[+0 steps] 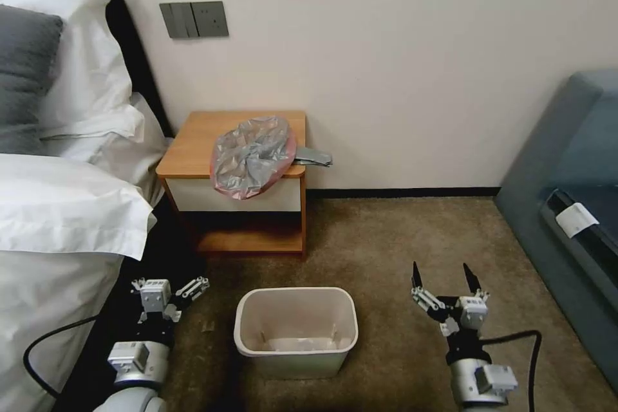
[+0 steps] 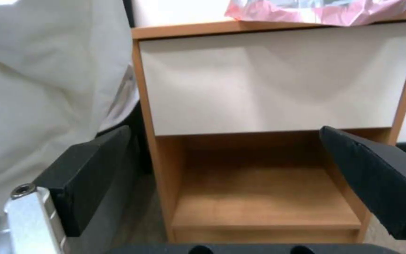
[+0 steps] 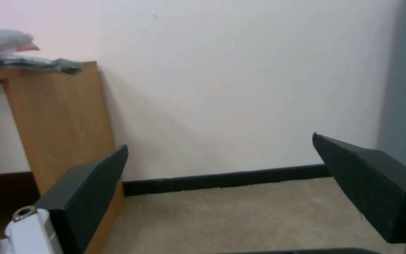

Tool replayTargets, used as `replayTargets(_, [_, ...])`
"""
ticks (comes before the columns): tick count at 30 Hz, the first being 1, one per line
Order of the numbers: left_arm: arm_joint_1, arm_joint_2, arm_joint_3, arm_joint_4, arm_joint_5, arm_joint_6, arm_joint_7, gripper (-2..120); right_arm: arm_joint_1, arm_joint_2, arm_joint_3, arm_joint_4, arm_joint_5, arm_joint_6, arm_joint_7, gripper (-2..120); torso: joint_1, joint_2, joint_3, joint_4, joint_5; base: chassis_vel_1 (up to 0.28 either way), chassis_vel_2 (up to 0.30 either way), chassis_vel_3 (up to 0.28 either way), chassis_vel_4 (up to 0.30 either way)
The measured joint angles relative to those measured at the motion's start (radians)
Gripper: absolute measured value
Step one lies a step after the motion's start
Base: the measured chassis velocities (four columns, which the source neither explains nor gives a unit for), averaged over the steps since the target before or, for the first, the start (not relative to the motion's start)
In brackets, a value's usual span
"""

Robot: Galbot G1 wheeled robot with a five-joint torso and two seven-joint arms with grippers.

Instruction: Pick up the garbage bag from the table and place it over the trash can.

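The garbage bag point(image 1: 252, 156) lies crumpled on the table point(image 1: 196, 141), grey and shiny with a pink edge, drooping over the white drawer front; a grey tail pokes off the table's right side. The cream trash can point(image 1: 296, 360) stands on the carpet in front of the table, between my arms. My left gripper point(image 1: 168, 286) hangs open low beside the bed, left of the can, facing the table point(image 2: 278, 77) with the bag's pink edge point(image 2: 306, 12) above. My right gripper point(image 1: 441, 272) is open right of the can; its view catches the bag point(image 3: 5, 38) above the table's side panel point(image 3: 62, 116).
A bed with white sheets point(image 1: 58, 206) and pillows crowds the left, close to my left arm. A blue-grey sofa point(image 1: 566, 167) lines the right. Brown carpet point(image 1: 386, 238) lies open between the table, the can and the sofa. A wall stands behind the table.
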Motion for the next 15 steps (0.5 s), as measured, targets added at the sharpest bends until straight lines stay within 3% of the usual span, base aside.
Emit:
replayTargets(8, [0.008, 0.003, -0.002, -0.012, -0.005, 0.002, 0.000, 100, 0.066, -0.010, -0.017, -0.001, 0.079, -0.081, -0.016, 100, 0.000, 0.000, 0.000, 0.0000, 0.0001, 0.000, 0.000, 0.000, 0.000])
replayTargets(11, [0.012, 0.001, -0.003, -0.020, -0.006, 0.002, 0.000, 100, 0.165, -0.084, -0.065, -0.011, 0.255, -0.207, -0.001, 100, 0.000, 0.000, 0.000, 0.0000, 0.0001, 0.000, 0.000, 0.000, 0.000])
replayTargets(15, [0.010, -0.001, -0.001, -0.020, -0.006, 0.006, -0.001, 100, 0.224, -0.131, -0.099, -0.019, 0.397, -0.294, 0.048, 100, 0.000, 0.000, 0.000, 0.0000, 0.0001, 0.000, 0.000, 0.000, 0.000])
